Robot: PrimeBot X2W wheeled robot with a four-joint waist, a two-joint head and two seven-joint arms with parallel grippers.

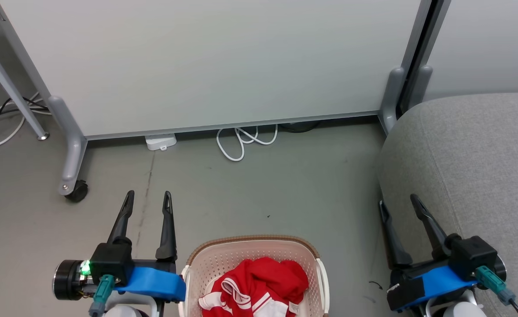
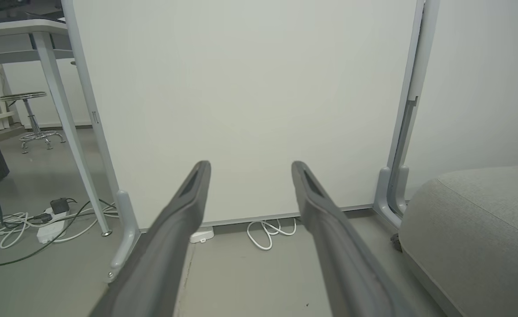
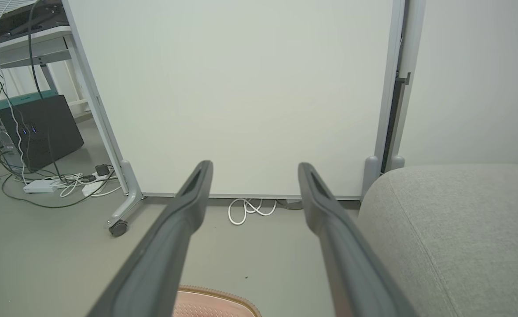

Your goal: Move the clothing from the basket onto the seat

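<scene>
Nearest the robot, the clothing (image 1: 259,284) is lying bunched in the basket (image 1: 217,262), which is standing on the floor between the two arms; none of it is resting on the seat (image 1: 470,154) yet. The left end effector (image 1: 148,193) is hovering just left of the basket, its fingers spread and holding nothing. The right end effector (image 1: 397,200) is hovering to the basket's right, beside the seat's near edge, likewise spread and empty. Risks, as judged: the red fabric is lying tangled, so a shallow pinch may be taking only a loose fold, leaving the rest dragging over the rim or dropping to the floor. A deep reach may be catching the perforated wall and tipping the light basket, and the right arm's swing may be brushing the seat's rounded corner. Farther off, a white cable (image 1: 241,143) is looping beneath the partition panel (image 1: 214,66), well apart from the work.
</scene>
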